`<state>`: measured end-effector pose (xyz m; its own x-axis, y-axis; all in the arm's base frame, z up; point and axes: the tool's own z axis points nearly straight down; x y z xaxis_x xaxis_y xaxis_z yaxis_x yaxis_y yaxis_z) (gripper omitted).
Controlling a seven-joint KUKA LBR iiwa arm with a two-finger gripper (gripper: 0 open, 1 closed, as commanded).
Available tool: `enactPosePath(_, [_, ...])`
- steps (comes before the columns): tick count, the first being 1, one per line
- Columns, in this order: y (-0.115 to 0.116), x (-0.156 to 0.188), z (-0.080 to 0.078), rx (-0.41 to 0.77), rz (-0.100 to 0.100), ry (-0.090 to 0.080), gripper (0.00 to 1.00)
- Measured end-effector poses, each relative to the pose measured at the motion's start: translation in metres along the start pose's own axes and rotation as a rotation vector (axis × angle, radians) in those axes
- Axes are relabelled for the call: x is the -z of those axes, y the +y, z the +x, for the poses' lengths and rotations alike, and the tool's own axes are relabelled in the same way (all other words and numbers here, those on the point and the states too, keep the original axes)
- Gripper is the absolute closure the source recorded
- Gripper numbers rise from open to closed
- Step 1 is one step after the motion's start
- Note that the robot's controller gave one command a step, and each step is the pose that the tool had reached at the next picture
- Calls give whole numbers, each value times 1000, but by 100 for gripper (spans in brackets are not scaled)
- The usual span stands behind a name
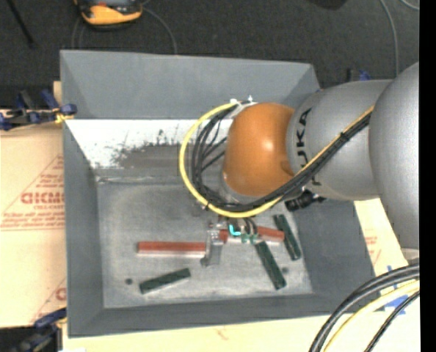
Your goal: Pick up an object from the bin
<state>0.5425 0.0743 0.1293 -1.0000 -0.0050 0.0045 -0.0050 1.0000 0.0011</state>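
The arm (350, 145) reached in from the right and bent down into the bin (78, 218). Its orange wrist cover (258, 156), ringed by yellow and black cables (192, 160), hid much of what hung beneath it. The end effector (219, 242) sat low near the middle of the bin floor, at the right-hand end of a long red-brown bar (170, 248) that lay flat and almost level. Whether it was apart, together or clamped on that bar could not be told, as the wrist shaded it. Just to its right lay a shorter red-brown bar (268, 235), and beyond that two dark green bars, one slanting toward the front (271, 264) and one nearer the right wall (288, 237). A third green bar (164, 280) lay by itself toward the front left, well apart from the rest, with a small dark speck (128, 281) beside it. The left part of the floor and the strip along the back wall were bare. The floor was dull, scuffed grey, and the sloping back wall (130, 149) was pale and peppered with dark marks. Outside the bin, on dark ground, sat an orange-and-black device (106, 4).
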Motion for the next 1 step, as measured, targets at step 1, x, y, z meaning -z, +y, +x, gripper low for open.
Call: enactPosePath(1, [0, 4, -2, -2, -1, -7, 0])
